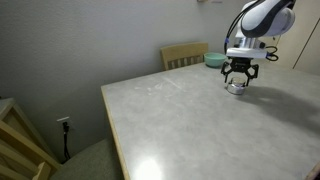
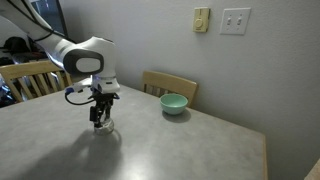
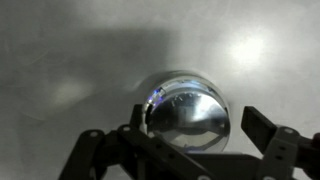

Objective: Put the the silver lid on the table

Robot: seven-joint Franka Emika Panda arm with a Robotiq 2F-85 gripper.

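We see the gripper [image 3: 182,138] hanging low over the table [image 3: 60,50] with its fingers [image 3: 262,128] spread wide, one on each side of the silver lid [image 3: 188,112]. In the wrist view the lid lies between the fingertips, closer to the finger at the left of that picture. A strip of bare tabletop shows between the lid and the finger on the right. We cannot tell whether the other finger touches its rim.

In both exterior views the lid [image 1: 236,87] [image 2: 104,126] sits on the marbled top directly beneath the fingers, and the gripper [image 1: 240,78] [image 2: 99,118] points straight down at it. The lid looks to rest on the table [image 1: 170,120] itself, its raised centre catching the light.

The teal bowl [image 1: 215,59] [image 2: 174,103] stands well apart from the fingers, near the table's far edge. Just behind it, the back of a light wooden chair [image 1: 185,54] [image 2: 168,83] rises against the wall.
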